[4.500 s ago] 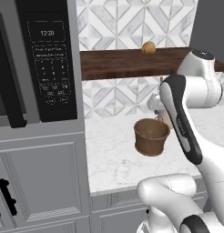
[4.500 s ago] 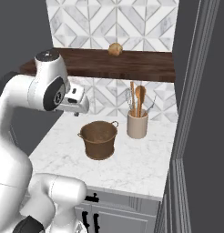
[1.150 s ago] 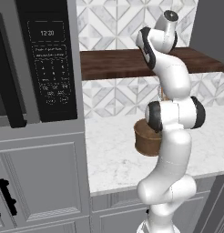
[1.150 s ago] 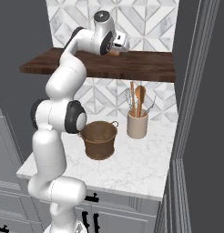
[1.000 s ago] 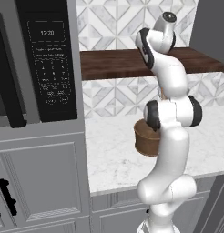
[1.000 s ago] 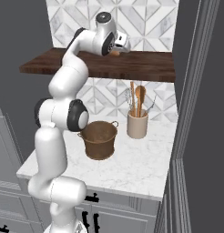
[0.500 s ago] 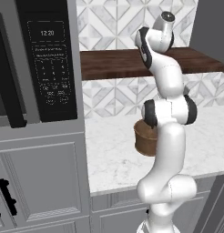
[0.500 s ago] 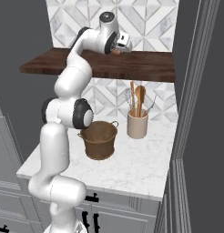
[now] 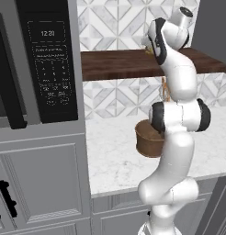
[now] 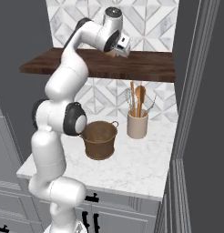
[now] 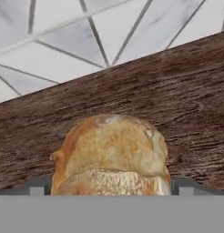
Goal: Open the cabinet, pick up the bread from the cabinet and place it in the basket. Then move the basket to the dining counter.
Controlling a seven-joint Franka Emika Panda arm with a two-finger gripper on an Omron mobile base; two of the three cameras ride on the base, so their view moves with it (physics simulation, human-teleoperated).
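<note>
Left base view: the arm had swung up from beside the basket (image 9: 149, 141), low on the desk (image 9: 115, 156) at centre right, so that its wrist stood at the dark wooden shelf (image 9: 119, 63) in the upper right of the frame. A sliver of the bread (image 9: 151, 48) showed at the wrist's left edge. By my reading, the grasp was made and carrying the bread away came next.

Right base view: the tool (image 10: 117, 53) hung at the shelf's front edge, upper centre, covering the roll. The basket stood at centre on the marble desk, a cream crock (image 10: 137, 124) of wooden spoons just beside it to the right.

Hand view: the bread filled the lower centre, resting on the shelf with diamond tiles (image 11: 86, 32) behind. The two finger tips (image 11: 37, 185) sat wide apart at either side of it, pressed against it; the tool was closed on the bread and gripped it. The roll was near round, slightly wider than tall, so its long axis ran across the frame, in line with the gap between the tips.
</note>
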